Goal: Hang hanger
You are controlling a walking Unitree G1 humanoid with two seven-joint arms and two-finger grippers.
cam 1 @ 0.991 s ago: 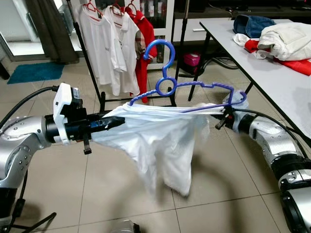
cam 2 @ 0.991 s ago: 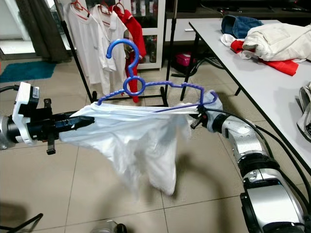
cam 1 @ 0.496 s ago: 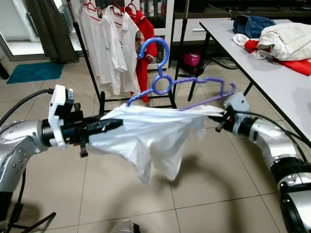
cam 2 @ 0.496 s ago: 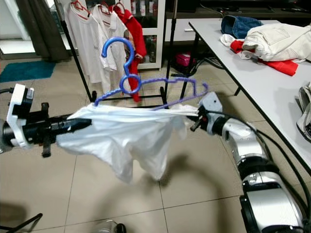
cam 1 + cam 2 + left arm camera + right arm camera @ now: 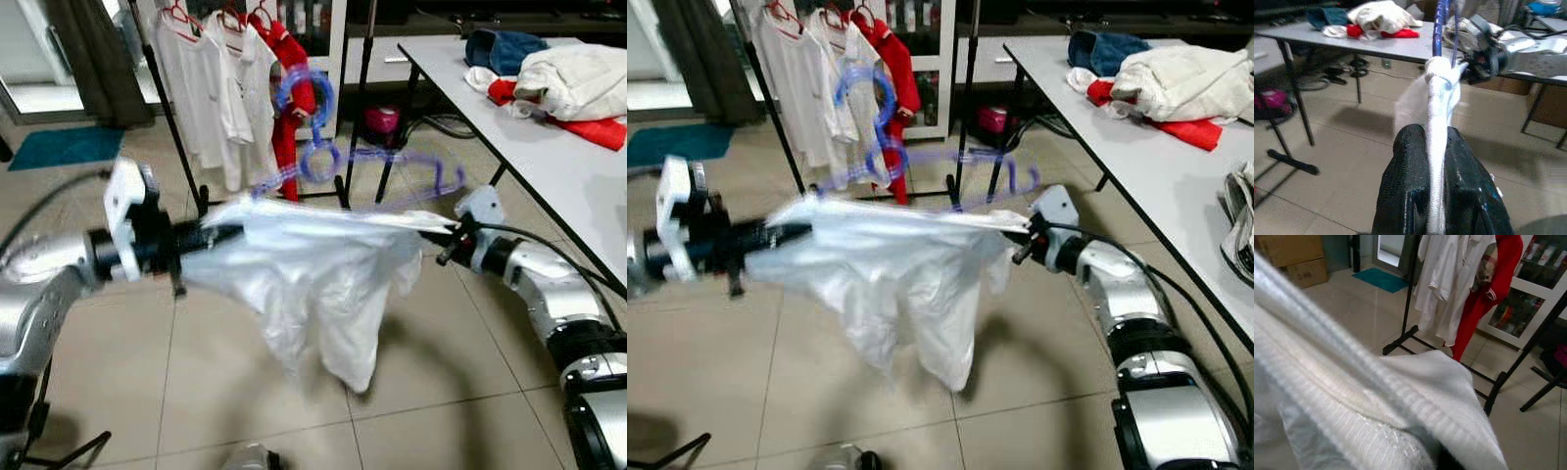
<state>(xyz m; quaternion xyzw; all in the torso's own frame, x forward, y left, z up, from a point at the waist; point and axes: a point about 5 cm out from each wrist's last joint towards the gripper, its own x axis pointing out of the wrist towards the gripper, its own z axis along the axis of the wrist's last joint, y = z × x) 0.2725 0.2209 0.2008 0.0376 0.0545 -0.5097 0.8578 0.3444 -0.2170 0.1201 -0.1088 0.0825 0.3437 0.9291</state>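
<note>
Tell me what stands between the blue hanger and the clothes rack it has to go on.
Nothing visible does. The blue hanger, carrying the white shirt stretched between the left claw and right claw, faces the clothes rack over bare floor. White and red garments already hang there.

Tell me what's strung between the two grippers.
In the eye views, a white shirt on a blue hanger spans from the left gripper to the right gripper. The left wrist view shows its fingers pinching the cloth.

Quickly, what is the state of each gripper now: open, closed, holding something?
Left gripper: closed on the white shirt.
Right gripper: at the shirt's other end by the blue hanger; closed on the cloth.
</note>
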